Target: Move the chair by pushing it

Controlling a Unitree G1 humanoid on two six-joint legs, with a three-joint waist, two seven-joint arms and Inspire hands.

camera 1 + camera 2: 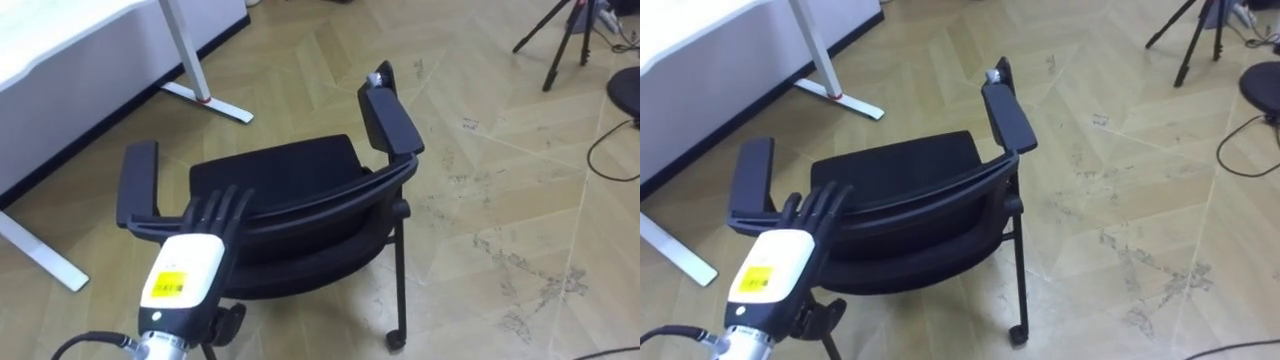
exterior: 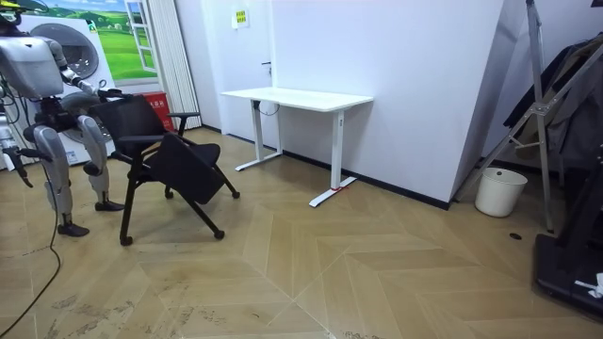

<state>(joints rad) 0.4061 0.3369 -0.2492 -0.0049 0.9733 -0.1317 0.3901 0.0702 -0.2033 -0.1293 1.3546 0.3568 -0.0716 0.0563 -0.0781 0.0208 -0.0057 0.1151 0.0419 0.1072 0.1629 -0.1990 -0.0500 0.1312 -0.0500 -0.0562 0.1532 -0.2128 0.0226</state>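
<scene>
Resting across the top rail of the backrest [image 1: 320, 205], the left hand [image 1: 185, 270] is lying with its fingers straight and spread, laid over the rail rather than curled round it. The right hand [image 2: 21, 169] seems to be hanging low at the robot's side in the room view, and whether it is open or closed is too small to tell.

The black chair [image 1: 300, 170] is standing on the wooden floor [image 1: 500, 200] directly in front of the robot, with its seat facing away. The white desk [image 2: 297, 97] is standing well beyond it by the wall.

The chair is looking light to moderate in weight, with a thin metal frame and stiff, padded armrests, one at the left [image 1: 137, 185] and one at the right [image 1: 390, 118]. A small caster [image 1: 397, 340] is showing at the foot of a rear leg, so it is probably going to roll easily on this smooth floor and may swing to one side if pushed off-centre.

The backrest rail is offering the best hold, being rigid, high and within reach. Pressing near its middle, or with a hand toward each end, is likely keeping the chair tracking straight. Pushing high is also risking a forward tip if a caster catches, so steady, gentle pressure is looking wiser than a shove.
</scene>
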